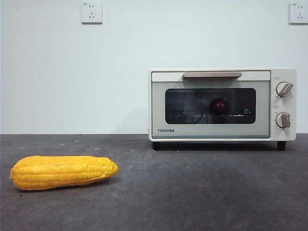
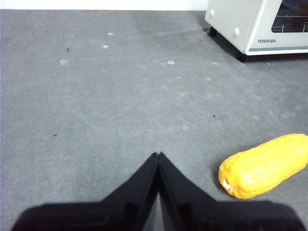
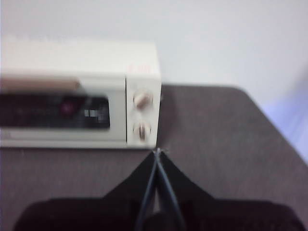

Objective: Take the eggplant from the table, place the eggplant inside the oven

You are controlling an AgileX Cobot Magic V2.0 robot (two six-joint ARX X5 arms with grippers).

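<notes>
Front camera sits low, level with the surface (image 1: 192, 192), looking straight across at the oven (image 1: 222, 105) against the back wall, corn cob (image 1: 64, 172) close by. Left wrist camera looks down over its end effector (image 2: 158, 155), catching that same corn cob and the oven's corner. Right wrist camera, blurred, faces the oven front from nearby.

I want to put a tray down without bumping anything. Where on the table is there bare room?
The widest bare patch of table lies in front of the oven, right of the corn cob. There is also open surface between the corn and the back wall, left of the oven. The front left is taken by the corn. Both hands, left and right, are shut.
</notes>
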